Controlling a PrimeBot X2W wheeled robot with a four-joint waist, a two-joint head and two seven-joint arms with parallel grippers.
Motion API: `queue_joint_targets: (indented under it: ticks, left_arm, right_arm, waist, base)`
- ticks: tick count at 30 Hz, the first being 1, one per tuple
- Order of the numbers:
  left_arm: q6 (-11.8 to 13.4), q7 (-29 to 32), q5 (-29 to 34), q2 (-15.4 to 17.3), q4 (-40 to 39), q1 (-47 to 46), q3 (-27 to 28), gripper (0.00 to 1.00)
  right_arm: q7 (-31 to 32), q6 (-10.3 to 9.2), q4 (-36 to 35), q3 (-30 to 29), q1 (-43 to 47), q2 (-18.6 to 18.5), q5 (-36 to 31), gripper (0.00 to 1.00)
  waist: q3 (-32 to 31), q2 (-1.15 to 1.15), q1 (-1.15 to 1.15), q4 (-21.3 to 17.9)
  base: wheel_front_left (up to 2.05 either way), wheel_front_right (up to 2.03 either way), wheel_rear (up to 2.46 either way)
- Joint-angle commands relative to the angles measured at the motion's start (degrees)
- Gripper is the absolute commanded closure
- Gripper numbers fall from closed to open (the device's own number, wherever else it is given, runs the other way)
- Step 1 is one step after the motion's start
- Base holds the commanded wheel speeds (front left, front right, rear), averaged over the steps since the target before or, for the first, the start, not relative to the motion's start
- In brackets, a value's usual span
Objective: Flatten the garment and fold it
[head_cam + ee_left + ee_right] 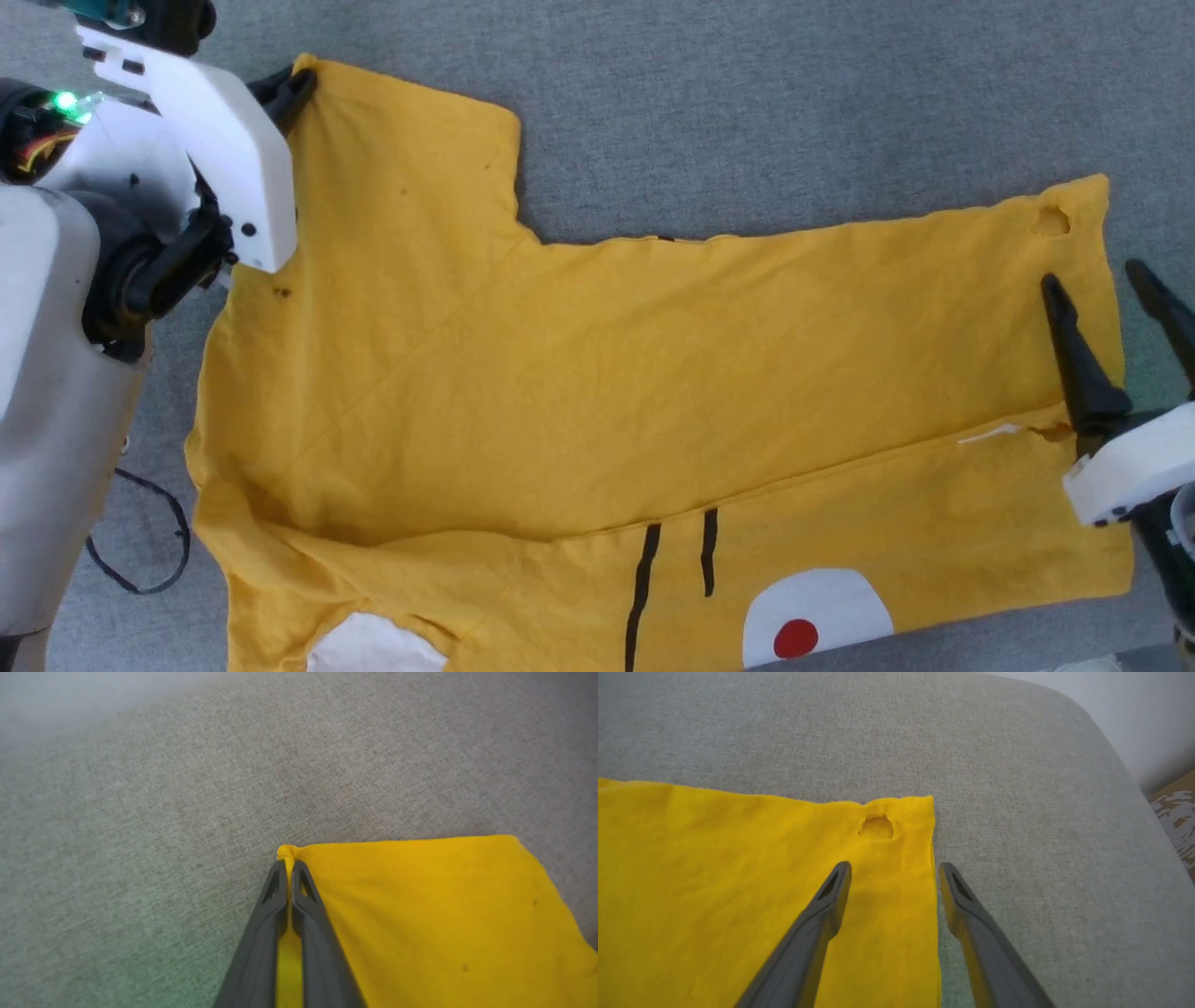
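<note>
A black cable loops far left. The left gripper, pinching a sleeve corner, overlaps the garment spread on the grey surface. By its hole, the right gripper straddles the hem, jaws spread.

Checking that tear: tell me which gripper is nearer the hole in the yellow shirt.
Right. The right gripper hangs open just short of the hole, astride the garment edge; the left gripper is shut on its far sleeve corner.

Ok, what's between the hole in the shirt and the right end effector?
Only bare yellow garment; the right wrist view shows it between the hole and right end effector.
</note>
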Motion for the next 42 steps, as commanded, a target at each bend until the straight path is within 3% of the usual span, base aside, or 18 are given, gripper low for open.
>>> queue_joint_targets:
  ticks: [1,7,14,26,27,28,29,35,42]
  left_arm:
    - [0.1,-0.1,0.1,-0.2,0.9,1.5,-0.7,1.0]
    - [-0.4,-3.4,0.3,-0.3,0.7,2.2,-0.3,1.0]
    - [-0.3,-4.5,0.2,-0.7,0.2,2.5,-0.4,1.0]
    - [0.3,-4.6,0.0,-1.1,-0.2,1.9,-0.8,1.0]
    - [0.3,-4.5,0.0,-1.1,-0.2,1.9,-0.8,1.0]
    - [0.4,-4.5,0.0,-1.0,-0.2,1.9,-0.8,1.0]
    - [0.4,-4.4,-0.1,-1.0,-0.2,1.9,-0.9,1.0]
    - [0.5,-5.4,-0.1,-1.0,-0.3,2.0,-0.7,1.0]
    - [0.2,-11.6,-0.1,-1.3,-0.9,2.8,1.2,1.0]
  right_arm:
    - [0.2,-0.06,-0.6,-0.1,-1.9,-0.7,-0.1,0.0]
    - [2.3,-0.06,-3.1,-0.4,-7.0,-4.7,2.0,0.0]
    - [13.6,-0.06,1.6,0.6,-11.9,-10.5,8.4,0.0]
    - [24.9,-0.06,11.6,2.3,-16.0,-11.4,15.6,0.0]
    - [26.2,-0.06,11.9,2.4,-15.9,-11.3,16.1,0.14]
    - [27.3,-0.06,12.2,2.3,-16.0,-11.1,16.6,0.63]
    - [28.4,-0.06,12.3,2.3,-16.0,-10.9,17.1,1.0]
    - [30.3,-0.06,11.1,1.2,-16.8,-9.9,16.8,1.0]
    - [25.8,-0.06,9.1,0.4,-17.1,-10.0,15.4,1.0]
  waist:
    - [-0.4,0.0,0.01,0.3]
    - [-2.0,0.0,0.01,1.1]
    - [-2.5,0.0,0.01,2.4]
    - [-0.4,0.0,0.01,4.6]
    - [-0.4,0.0,0.01,4.7]
    - [-0.3,0.0,0.01,4.7]
    - [-0.3,0.0,0.01,4.8]
    - [-1.2,0.0,0.01,4.8]
    - [-4.3,0.0,0.01,4.7]
  base:
    - [0.0,0.0,0.0]
    - [0.0,0.0,0.0]
    - [0.0,0.0,0.0]
    - [0.0,0.0,0.0]
    - [0.0,0.0,0.0]
    - [0.0,0.0,0.0]
    - [0.0,0.0,0.0]
    - [0.0,0.0,0.0]
    - [0.0,0.0,0.0]
